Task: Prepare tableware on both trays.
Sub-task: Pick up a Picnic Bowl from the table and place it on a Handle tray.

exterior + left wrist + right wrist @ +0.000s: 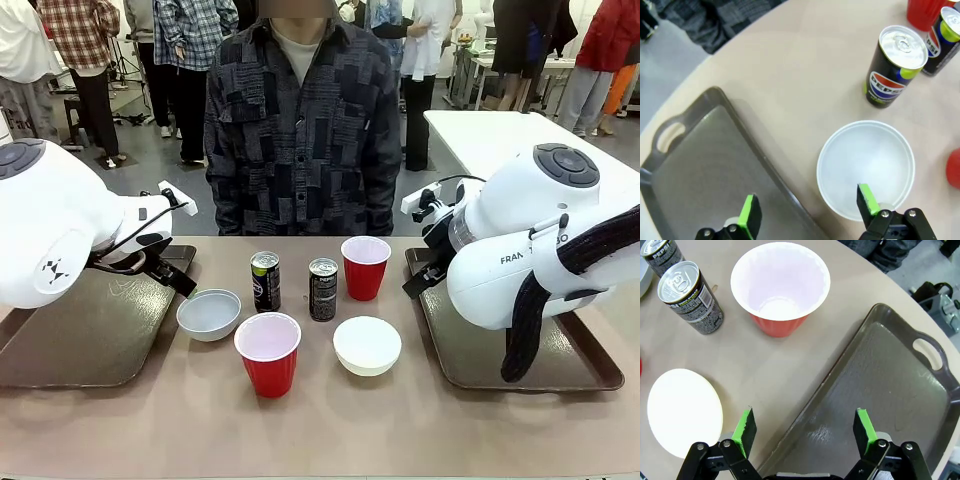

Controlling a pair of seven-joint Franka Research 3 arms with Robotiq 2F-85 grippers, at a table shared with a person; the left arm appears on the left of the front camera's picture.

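Note:
Both dark brown trays lie bare, the left tray [90,330] [700,165] and the right tray [470,365] [880,405]. Between them on the table stand two dark cans [265,281] [323,289], a far red cup [365,267] [780,287], a near red cup [268,352], a left white bowl [209,314] [866,167] and a right white bowl [367,345] [682,412]. My left gripper [808,207] hangs open over the left tray's inner rim, one pad above the bowl's edge. My right gripper [805,432] is open above the right tray's inner rim, holding nothing.
A person [300,120] stands at the far side of the table, hands out of sight. The bulky white arms [50,230] [530,240] hang over both trays. Other people and tables show behind.

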